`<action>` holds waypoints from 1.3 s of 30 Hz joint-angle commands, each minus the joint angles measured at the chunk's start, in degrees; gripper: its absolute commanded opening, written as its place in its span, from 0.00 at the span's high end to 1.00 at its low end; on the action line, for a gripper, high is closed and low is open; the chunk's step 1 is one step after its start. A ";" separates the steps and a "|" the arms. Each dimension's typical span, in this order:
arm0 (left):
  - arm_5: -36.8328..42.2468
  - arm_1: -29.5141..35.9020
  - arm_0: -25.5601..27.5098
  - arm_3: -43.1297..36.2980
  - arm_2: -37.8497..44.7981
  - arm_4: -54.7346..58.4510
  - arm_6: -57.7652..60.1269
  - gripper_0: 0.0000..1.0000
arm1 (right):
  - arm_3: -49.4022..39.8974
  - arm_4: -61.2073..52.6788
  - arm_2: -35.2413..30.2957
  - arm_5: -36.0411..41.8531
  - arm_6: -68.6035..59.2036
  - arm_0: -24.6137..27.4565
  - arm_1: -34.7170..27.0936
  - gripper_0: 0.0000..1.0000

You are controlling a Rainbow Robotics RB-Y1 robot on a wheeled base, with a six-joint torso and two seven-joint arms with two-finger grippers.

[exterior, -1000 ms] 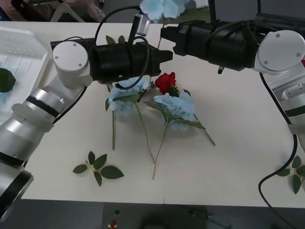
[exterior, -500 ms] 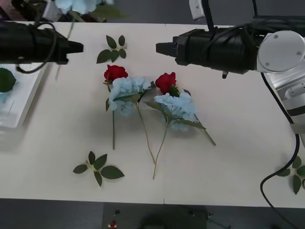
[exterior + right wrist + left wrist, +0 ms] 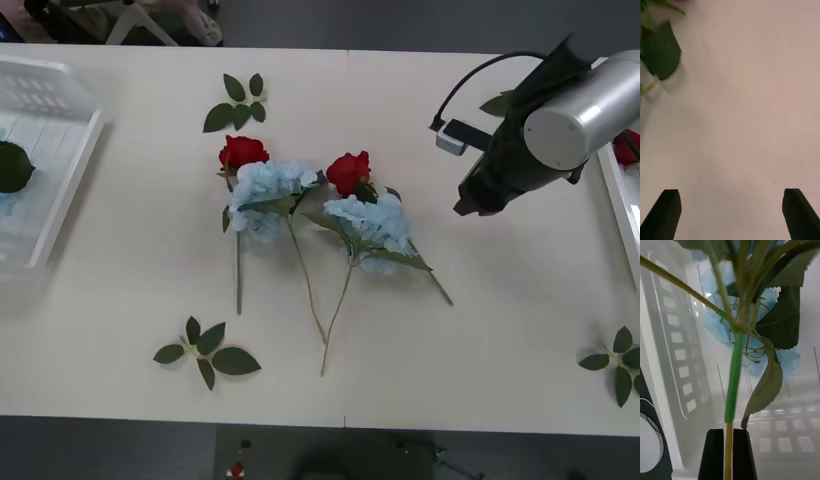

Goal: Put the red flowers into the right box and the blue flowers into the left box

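We see the left gripper (image 3: 728,453) clamped on a blue flower's stem (image 3: 733,375) over the left box (image 3: 45,140), upper left, already holding blue blooms (image 3: 715,311). The right gripper (image 3: 730,213) gapes wide above bare table (image 3: 752,112).

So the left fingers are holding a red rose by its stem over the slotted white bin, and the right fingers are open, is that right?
Not quite. The left wrist view shows the left gripper shut on the stem of a blue flower, not a red rose. It does hang over the left box, and the right wrist view shows the right gripper open above the table.
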 commanded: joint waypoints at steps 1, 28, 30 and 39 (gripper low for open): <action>-4.07 -1.48 -0.23 -1.05 0.54 -3.06 -1.66 0.36 | 2.80 2.32 -0.97 -1.26 -1.54 -2.70 4.25 0.21; 8.23 -18.09 -0.32 -24.35 0.71 25.77 5.46 0.04 | 21.70 11.20 -3.25 -2.75 -2.51 -4.90 25.61 0.28; 2.78 -20.99 -1.46 -24.43 -2.72 20.76 8.36 0.04 | 22.93 11.11 -3.34 -3.89 -2.42 -4.90 26.31 0.31; -3.11 -23.72 -8.76 -23.29 -16.78 4.76 20.49 0.04 | 26.97 11.37 -3.96 -7.85 -2.69 -4.99 27.81 0.96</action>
